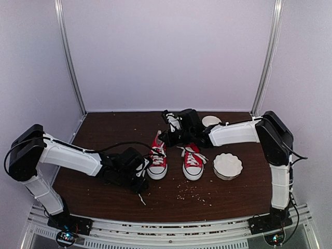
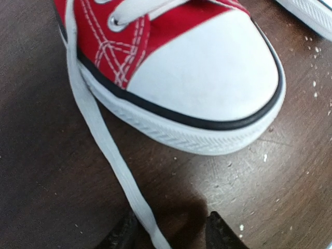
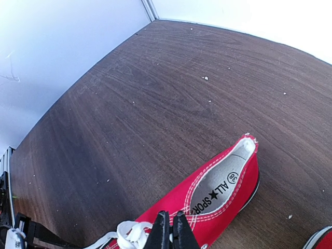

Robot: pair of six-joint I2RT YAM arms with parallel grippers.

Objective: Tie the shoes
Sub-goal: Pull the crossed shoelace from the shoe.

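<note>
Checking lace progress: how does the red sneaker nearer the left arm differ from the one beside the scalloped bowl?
The sneaker nearer the left arm has a lace trailing through the open left gripper; the sneaker by the bowl has laces splayed to both sides. The shut right gripper sits at the first's laces; no gripper touches the second. Both are red with white toe caps.

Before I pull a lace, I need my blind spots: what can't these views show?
Left wrist: bottom edge cuts off all but the tips of the left gripper; contact with the lace unclear.
Right wrist: the same edge hides whether the shut right gripper holds lace.
Top view: lacing on the left shoe and right shoe is too small.
</note>
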